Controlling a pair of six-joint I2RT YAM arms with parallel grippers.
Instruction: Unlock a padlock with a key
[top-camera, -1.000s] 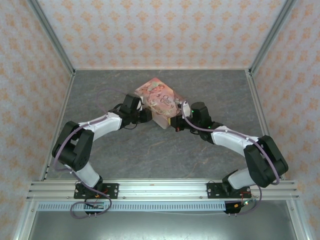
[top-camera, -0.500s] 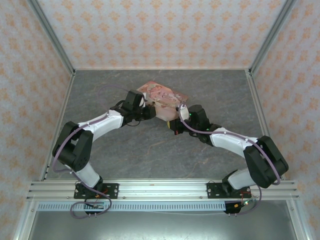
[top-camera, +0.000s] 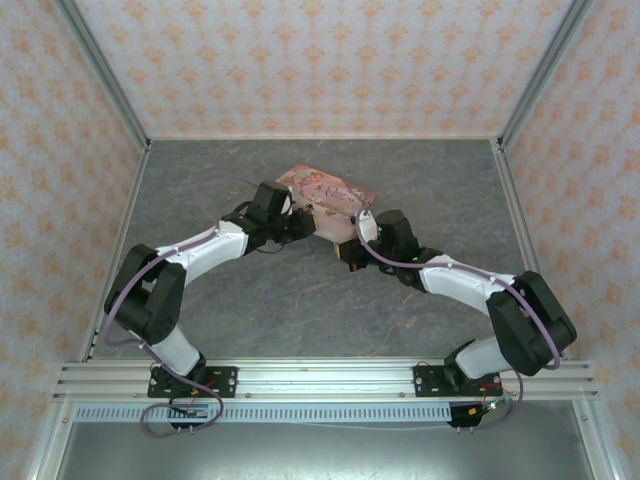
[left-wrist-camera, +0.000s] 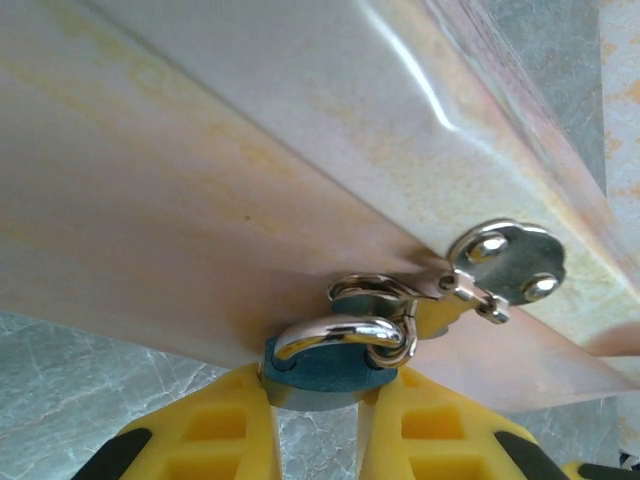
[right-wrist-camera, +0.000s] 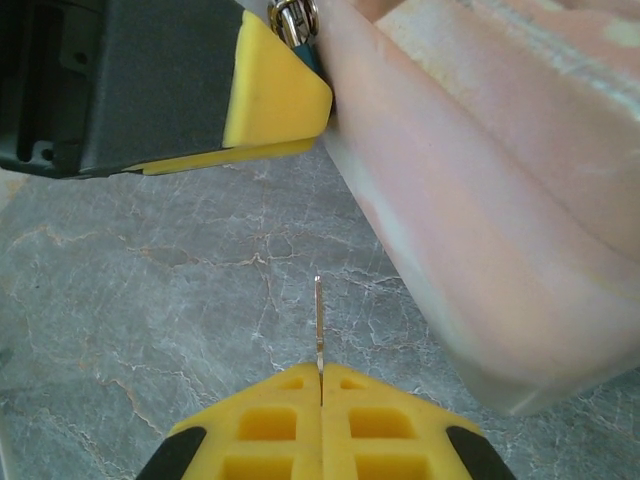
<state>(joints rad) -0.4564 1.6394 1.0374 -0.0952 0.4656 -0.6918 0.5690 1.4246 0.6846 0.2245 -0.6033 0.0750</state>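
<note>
Left wrist view: the pink tin (left-wrist-camera: 250, 150) runs off the top, left and right edges. Below its wall, the padlock (left-wrist-camera: 325, 368) has its lower body hidden between the yellow fingers (left-wrist-camera: 235, 430) of the left gripper (left-wrist-camera: 320, 400), which the bottom edge cuts off. Right wrist view: beside the tin, the key (right-wrist-camera: 318, 320) appears edge-on as a thin sliver, its head buried in the right gripper (right-wrist-camera: 320, 385); its teeth cannot be told. Overhead, the padlock at the tin's near side is too small to make out.

White-and-black arms (top-camera: 205, 250), looping lilac cables (top-camera: 111, 305), yellow ribbed gripper fingers (right-wrist-camera: 265, 425)
</note>
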